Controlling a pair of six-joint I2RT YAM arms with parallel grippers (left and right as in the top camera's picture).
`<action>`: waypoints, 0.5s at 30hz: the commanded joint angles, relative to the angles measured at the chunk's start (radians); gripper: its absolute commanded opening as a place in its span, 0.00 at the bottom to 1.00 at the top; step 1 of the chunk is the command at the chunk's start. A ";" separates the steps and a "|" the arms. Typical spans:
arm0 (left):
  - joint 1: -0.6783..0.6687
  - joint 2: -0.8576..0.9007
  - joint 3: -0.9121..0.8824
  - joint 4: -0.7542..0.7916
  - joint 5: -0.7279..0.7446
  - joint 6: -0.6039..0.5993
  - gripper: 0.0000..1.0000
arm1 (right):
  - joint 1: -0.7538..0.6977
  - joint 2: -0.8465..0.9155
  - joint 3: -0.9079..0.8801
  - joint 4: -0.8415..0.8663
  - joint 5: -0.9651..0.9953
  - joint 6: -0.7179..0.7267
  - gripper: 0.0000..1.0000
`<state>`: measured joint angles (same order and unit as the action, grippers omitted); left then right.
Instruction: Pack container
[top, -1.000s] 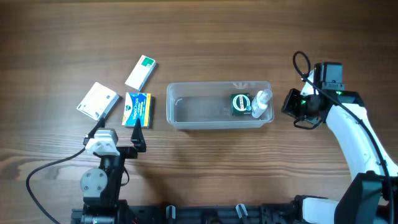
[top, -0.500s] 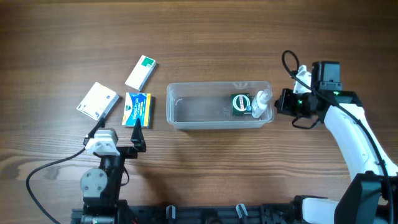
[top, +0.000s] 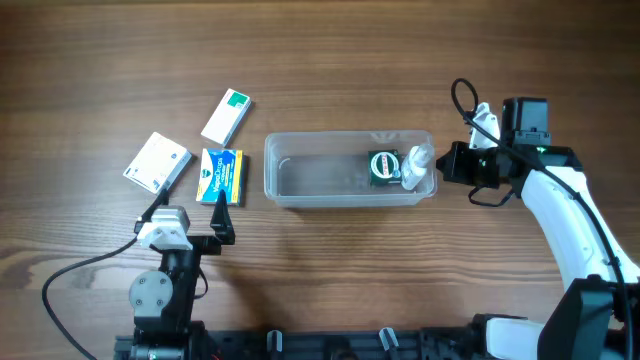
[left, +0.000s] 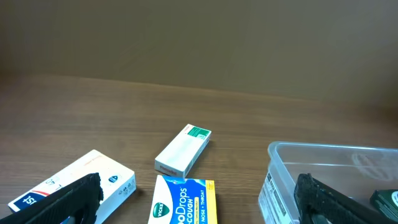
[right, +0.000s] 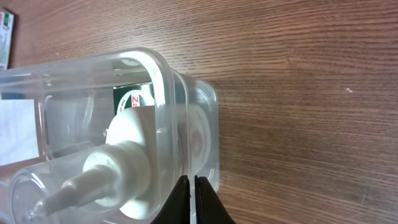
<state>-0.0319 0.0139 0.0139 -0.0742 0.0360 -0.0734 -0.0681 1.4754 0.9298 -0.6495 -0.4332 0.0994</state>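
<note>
The clear container (top: 300, 187) lies mid-table with a dark green labelled item (top: 385, 166) and a white spray bottle (top: 418, 165) at its right end. My right gripper (top: 447, 166) is shut, its tips pressed against the outside of the container's right end wall (right: 166, 93); the bottle (right: 118, 163) shows through the plastic. My left gripper (top: 186, 212) stands wide open near the table's front, just short of a blue and yellow cough-drops box (left: 185, 202). In the left wrist view, that gripper (left: 196, 206) has nothing between its fingers, and the container's corner (left: 283, 186) is at the right.
A white box with a green end (top: 227, 117) and a larger white box (top: 157, 162) lie left of the container, beside the cough-drops box (top: 222, 174). A cable trails from the left arm along the front left of the table.
My right gripper has moved left up to the container's right end, and the container has slid slightly left. The left arm has not moved.
</note>
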 joint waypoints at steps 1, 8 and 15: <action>-0.005 -0.007 -0.008 0.002 0.016 -0.010 1.00 | 0.003 0.008 -0.007 0.016 -0.078 -0.022 0.04; -0.005 -0.007 -0.008 0.002 0.016 -0.010 1.00 | 0.003 0.008 -0.007 0.044 -0.108 -0.025 0.04; -0.005 -0.007 -0.008 0.002 0.016 -0.010 1.00 | 0.003 0.008 -0.007 0.047 -0.108 -0.025 0.04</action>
<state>-0.0319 0.0139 0.0139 -0.0742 0.0360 -0.0734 -0.0681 1.4754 0.9298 -0.6109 -0.5095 0.0986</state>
